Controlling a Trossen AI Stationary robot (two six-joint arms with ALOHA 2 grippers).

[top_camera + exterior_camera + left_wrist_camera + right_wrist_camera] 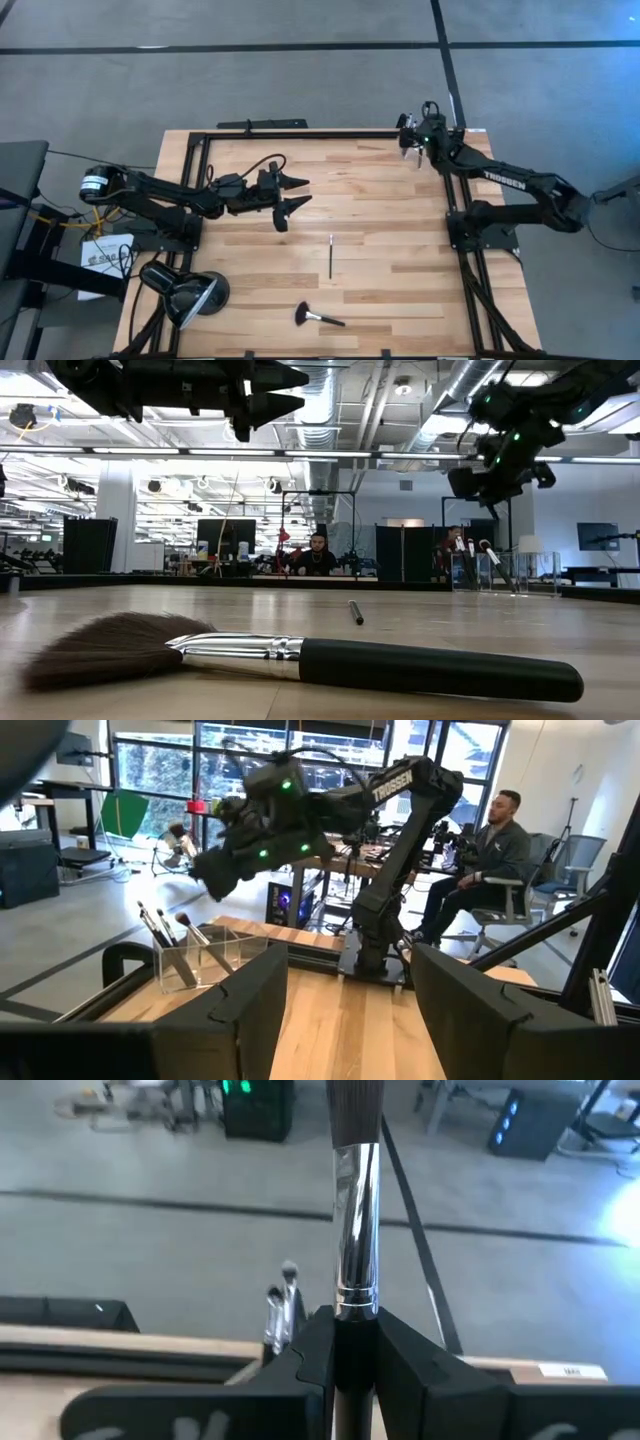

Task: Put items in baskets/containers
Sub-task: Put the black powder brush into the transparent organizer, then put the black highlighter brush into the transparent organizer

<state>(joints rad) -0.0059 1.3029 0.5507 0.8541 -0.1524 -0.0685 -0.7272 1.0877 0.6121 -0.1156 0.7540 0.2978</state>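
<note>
Right jaws (354, 1342) pinch a silver-ferruled brush (355, 1190) upright, above the clear holder (200, 958) at the far right table corner. Left jaws (292, 194) are spread, hanging empty over the table (390, 200). I see a slim brush (331, 256) mid-table and a fluffy brush (316, 317) near the front.

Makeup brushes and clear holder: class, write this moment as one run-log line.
right pincer: shut on brush, above clear holder | left pincer: open, empty, mid-table | on table: thin brush, fluffy brush
</note>
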